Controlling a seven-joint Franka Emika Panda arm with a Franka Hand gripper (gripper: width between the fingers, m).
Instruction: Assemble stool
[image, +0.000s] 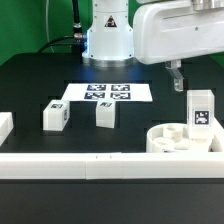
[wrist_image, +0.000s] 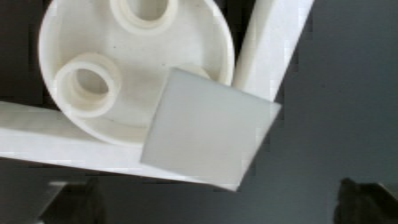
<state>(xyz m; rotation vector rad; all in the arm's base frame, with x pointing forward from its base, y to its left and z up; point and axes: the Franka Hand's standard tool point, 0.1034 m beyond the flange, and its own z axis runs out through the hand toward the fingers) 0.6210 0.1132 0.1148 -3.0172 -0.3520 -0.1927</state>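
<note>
The round white seat (image: 172, 139) lies at the front of the exterior view's right, against the rails. One white leg (image: 200, 108) with a square tag stands upright on it. Two more tagged legs (image: 55, 116) (image: 105, 114) lie loose on the black table. My gripper (image: 176, 84) hangs above and just behind the seat, apart from the standing leg. In the wrist view the seat (wrist_image: 107, 60) shows two round sockets, and the leg's flat end (wrist_image: 210, 125) faces the camera. The gripper (wrist_image: 214, 206) is open and empty, its dark fingertips (wrist_image: 64, 200) wide apart.
The marker board (image: 106, 93) lies flat in the middle of the table before the robot base (image: 108, 40). Long white border rails run along the front (image: 90, 166) and at the exterior view's left (image: 5, 126); a rail (wrist_image: 267, 50) also shows beside the seat in the wrist view.
</note>
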